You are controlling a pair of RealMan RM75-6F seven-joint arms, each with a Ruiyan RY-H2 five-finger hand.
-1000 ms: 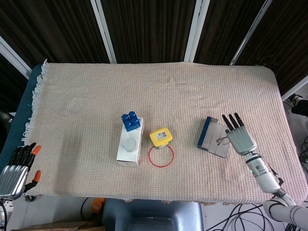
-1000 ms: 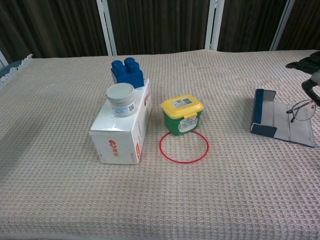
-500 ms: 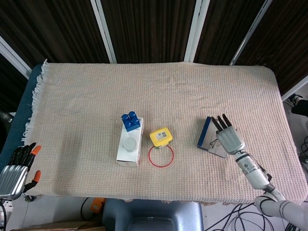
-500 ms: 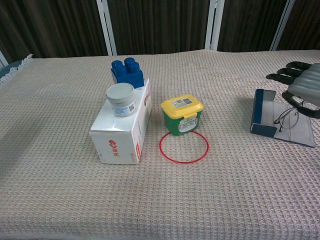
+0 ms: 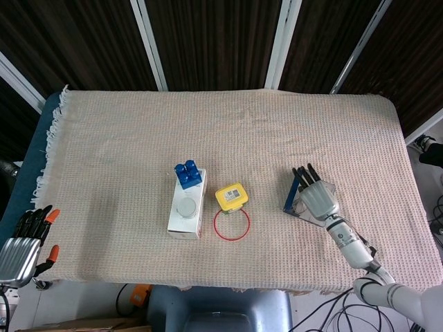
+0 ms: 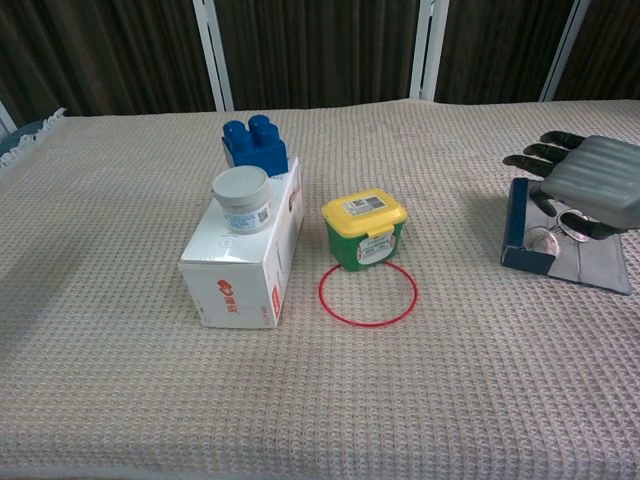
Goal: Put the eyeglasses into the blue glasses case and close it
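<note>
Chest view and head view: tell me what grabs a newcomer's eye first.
The grey right hand hovers over the open blue glasses case at the table's right, with the thin wire-framed eyeglasses under it. Mid-table stand a yellow-lidded green tub behind a red ring, and a white box carrying a blue brick.

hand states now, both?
Left hand: open, holding nothing, off the table's left edge.
Right hand: holding the eyeglasses over the open blue glasses case.

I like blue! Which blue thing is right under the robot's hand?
The open blue glasses case, under the right hand. The blue toy brick sits far off on the white box.
</note>
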